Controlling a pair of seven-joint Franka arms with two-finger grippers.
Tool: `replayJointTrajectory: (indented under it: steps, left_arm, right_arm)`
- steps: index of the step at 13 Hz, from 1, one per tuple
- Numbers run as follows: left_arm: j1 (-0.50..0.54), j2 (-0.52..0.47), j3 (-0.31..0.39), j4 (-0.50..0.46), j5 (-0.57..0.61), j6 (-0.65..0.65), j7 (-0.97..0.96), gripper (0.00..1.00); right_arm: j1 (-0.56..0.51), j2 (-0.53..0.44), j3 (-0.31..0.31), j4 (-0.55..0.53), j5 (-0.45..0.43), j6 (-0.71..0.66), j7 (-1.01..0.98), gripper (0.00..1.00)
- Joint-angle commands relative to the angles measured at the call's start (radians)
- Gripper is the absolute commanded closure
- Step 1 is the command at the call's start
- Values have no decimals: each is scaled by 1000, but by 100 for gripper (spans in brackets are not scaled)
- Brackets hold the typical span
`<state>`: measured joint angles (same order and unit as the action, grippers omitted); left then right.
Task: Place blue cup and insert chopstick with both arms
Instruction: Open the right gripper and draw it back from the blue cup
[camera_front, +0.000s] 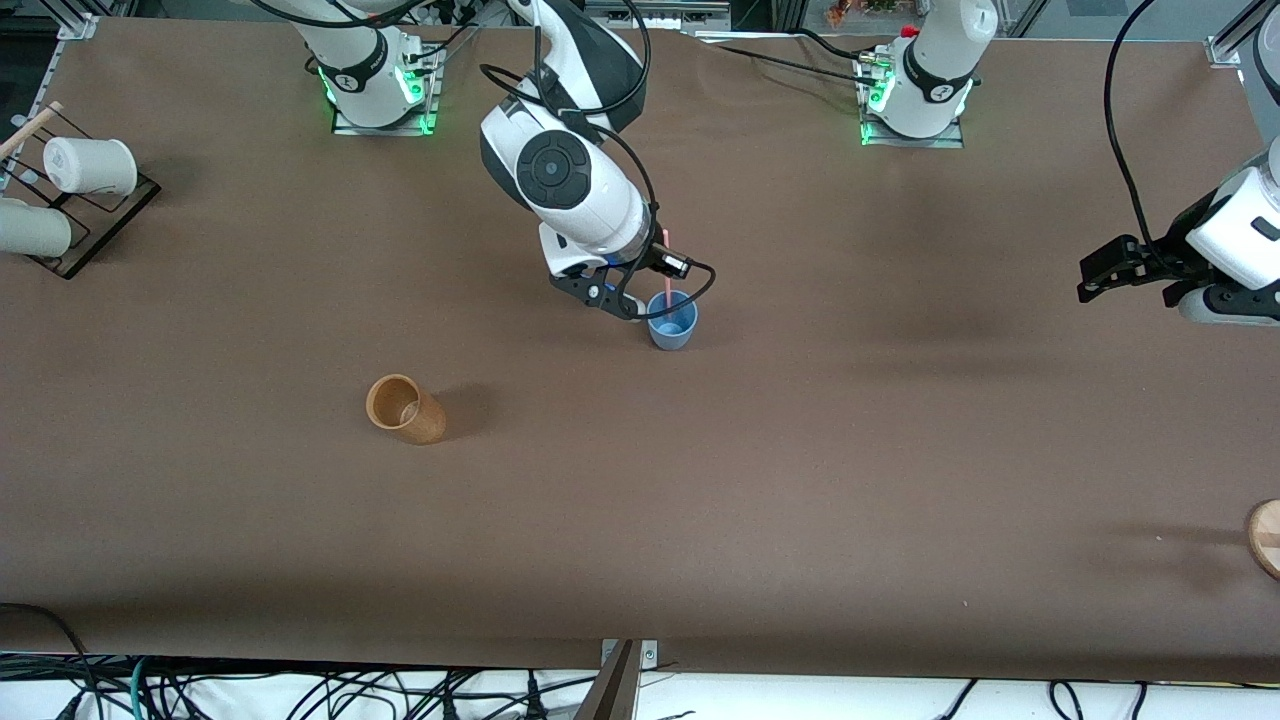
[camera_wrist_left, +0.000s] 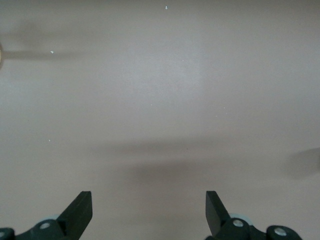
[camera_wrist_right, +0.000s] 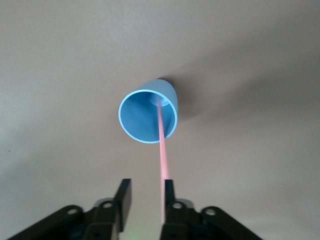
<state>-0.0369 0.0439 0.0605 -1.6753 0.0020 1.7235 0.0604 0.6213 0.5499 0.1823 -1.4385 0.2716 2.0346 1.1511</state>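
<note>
The blue cup (camera_front: 672, 328) stands upright near the middle of the table; it also shows in the right wrist view (camera_wrist_right: 142, 117). The pink chopstick (camera_front: 666, 268) stands in it, lower end inside, upper end leaning up toward the right gripper. In the right wrist view the chopstick (camera_wrist_right: 162, 147) runs from the cup's bottom up along the inner face of one finger. My right gripper (camera_front: 622, 303) (camera_wrist_right: 146, 187) is just above and beside the cup, open with a narrow gap. My left gripper (camera_front: 1100, 275) (camera_wrist_left: 149, 200) is open and empty, waiting over bare table at the left arm's end.
A tan wooden-looking cup (camera_front: 405, 408) stands upright, nearer to the front camera than the blue cup and toward the right arm's end. White cups (camera_front: 90, 165) sit on a black rack at that end. A round wooden piece (camera_front: 1265, 535) lies at the left arm's end.
</note>
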Motion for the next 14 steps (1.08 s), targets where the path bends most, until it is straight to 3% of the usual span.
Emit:
replayJointTrajectory:
  steps: [1, 2, 7, 10, 14]
  left_arm:
    - [5, 10, -1, 29, 1, -25, -2, 0]
    - [3, 10, -2, 29, 1, -25, -4, 0]
    - [2, 10, -2, 29, 1, -25, -2, 0]
    - [0, 10, -2, 29, 1, -25, -4, 0]
    - [-3, 10, -2, 29, 1, -27, -5, 0]
  right_arm:
    - [-14, -22, 2, 18, -14, -8, -10, 9]
    - [-37, -47, 3, 18, -15, -10, -11, 1]
    - [-181, -201, 5, -29, -77, -31, -94, 0]
    - [-325, -293, 5, -48, -81, -146, -322, 0]
    - [-480, -382, 3, -56, -172, -304, -684, 0]
